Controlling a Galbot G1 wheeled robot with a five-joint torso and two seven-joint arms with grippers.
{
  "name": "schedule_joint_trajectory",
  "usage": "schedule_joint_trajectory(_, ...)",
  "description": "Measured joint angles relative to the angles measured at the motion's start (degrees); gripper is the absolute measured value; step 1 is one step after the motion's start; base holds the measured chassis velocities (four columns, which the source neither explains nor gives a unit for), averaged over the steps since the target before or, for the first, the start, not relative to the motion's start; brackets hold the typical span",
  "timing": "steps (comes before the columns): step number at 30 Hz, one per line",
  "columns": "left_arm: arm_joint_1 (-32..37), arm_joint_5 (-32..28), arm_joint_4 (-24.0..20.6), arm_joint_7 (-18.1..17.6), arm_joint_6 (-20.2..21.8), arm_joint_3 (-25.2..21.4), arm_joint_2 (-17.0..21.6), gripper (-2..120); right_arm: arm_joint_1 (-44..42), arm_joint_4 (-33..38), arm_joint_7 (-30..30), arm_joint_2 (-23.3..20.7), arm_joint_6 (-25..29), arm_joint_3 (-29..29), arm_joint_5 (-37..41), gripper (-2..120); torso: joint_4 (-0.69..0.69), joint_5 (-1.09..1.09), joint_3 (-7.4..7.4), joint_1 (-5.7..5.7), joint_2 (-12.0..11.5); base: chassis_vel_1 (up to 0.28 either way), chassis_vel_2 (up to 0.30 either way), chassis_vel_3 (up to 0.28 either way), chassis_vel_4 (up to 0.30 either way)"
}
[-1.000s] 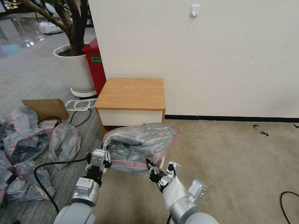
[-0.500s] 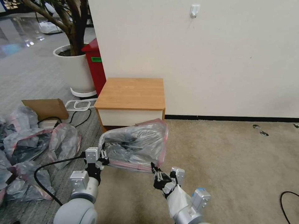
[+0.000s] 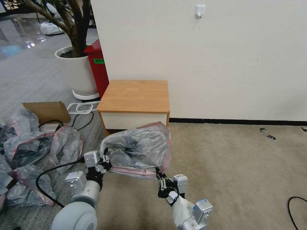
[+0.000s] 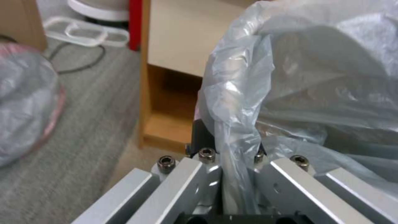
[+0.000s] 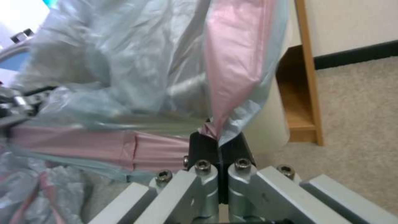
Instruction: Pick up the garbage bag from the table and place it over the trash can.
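Note:
The garbage bag (image 3: 137,145), grey translucent with a pink band, is stretched between my two grippers just in front of the table (image 3: 134,95). My left gripper (image 3: 105,161) is shut on the bag's bunched rim (image 4: 232,130), on the bag's left side. My right gripper (image 3: 160,179) is shut on the pink band (image 5: 232,77) at the bag's near right corner. The bag drapes over the trash can and hides most of it. A strip of the trash can's cream wall (image 5: 269,124) shows in the right wrist view, in front of the table's lower shelf (image 5: 296,121).
Several similar grey-and-pink bags (image 3: 28,150) lie on the floor at the left, with a cardboard piece (image 3: 48,111) and a black cable (image 3: 48,172). A red bin (image 3: 97,68) and a white planter (image 3: 76,72) stand behind. Open beige carpet (image 3: 240,166) lies to the right.
Both grippers have moved slightly down and apart, keeping hold of the bag. The bag's far right corner has swung inward, so its mouth looks narrower.

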Motion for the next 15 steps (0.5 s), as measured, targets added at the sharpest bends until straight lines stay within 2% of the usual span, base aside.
schedule_joint_trajectory(11, 0.1, -6.0, -1.0, -0.8, 2.3, 0.0, 0.3, 0, 2.8, -3.2, 0.0, -2.4, -0.4, 4.1, -2.0, 0, 0.0, 0.0, 0.0, 0.0, 0.0, 0.0, 0.0, 0.0, 0.0)
schedule_joint_trajectory(15, 0.2, -6.7, -1.2, -1.4, 2.6, -0.1, 0.1, 0, 3.2, -3.5, 0.4, -3.0, -0.3, 5.1, -2.4, 8, 0.0, 0.01, 0.0, 0.0, 0.0, 0.0, 0.0, 0.0, 0.0)
